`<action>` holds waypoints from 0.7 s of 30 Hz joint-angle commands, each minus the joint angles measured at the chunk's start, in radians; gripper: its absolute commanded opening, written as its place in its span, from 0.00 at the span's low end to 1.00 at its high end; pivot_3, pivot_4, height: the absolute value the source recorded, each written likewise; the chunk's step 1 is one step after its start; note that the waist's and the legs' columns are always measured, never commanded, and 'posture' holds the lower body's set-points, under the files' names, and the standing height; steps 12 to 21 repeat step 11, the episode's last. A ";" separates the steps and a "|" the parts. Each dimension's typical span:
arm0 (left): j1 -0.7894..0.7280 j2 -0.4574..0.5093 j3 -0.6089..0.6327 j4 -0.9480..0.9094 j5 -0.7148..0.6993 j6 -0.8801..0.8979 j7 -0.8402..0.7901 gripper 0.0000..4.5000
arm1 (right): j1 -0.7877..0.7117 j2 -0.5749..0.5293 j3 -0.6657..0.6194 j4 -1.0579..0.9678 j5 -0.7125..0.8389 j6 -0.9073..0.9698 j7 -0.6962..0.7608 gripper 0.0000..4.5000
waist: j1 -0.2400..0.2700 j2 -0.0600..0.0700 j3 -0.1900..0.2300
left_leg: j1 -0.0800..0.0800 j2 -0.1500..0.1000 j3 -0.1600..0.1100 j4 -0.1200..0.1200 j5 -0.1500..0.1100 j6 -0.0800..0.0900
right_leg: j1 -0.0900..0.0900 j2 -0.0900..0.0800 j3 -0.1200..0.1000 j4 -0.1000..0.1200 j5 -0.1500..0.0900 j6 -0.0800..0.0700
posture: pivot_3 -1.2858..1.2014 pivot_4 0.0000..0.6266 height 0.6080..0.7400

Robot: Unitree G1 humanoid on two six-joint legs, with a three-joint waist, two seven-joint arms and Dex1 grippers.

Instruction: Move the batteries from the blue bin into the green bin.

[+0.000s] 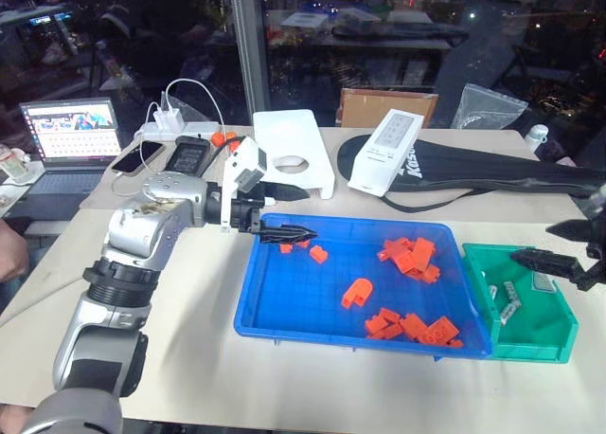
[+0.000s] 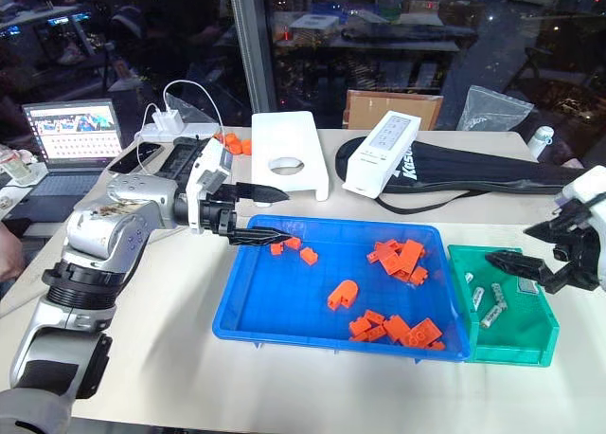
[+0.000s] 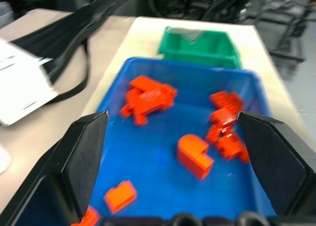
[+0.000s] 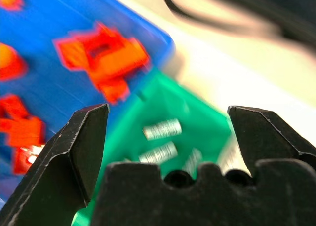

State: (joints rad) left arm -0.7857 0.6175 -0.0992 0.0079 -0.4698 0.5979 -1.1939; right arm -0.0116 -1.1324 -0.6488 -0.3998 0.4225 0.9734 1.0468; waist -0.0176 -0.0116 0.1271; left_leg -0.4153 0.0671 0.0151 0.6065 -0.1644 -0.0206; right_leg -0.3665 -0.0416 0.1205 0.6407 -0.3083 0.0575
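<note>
The large shallow blue plastic bin (image 2: 284, 306) sits on the beige tabletop (image 2: 189, 368) toward its front edge, and the small teal-green plastic bin (image 2: 525, 344) stands touching its right side, near the table's right edge. Silvery cylindrical batteries (image 2: 490, 307) lie in the green bin. Orange plastic building bricks (image 2: 398, 256) lie scattered in the blue bin, most toward its right half. Behind the blue bin, toward the back edge, lie a white plastic board (image 2: 289, 150) and a white rectangular box (image 2: 382, 152).

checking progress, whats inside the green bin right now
The green bin holds several batteries lying loose on its floor, no orange bricks among them. Its near wall and the open right gripper hovering above hide part of the floor.
</note>
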 commanded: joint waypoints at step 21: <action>0.050 0.028 0.121 -0.007 -0.025 0.002 0.101 1.00 | -0.024 0.191 0.042 -0.055 0.086 -0.187 -0.088 0.99 | 0.001 0.000 0.000 | 0.001 -0.001 -0.001 0.001 0.000 0.000 | 0.001 0.000 0.000 0.001 0.001 0.000 | 0.52 0.24 0.74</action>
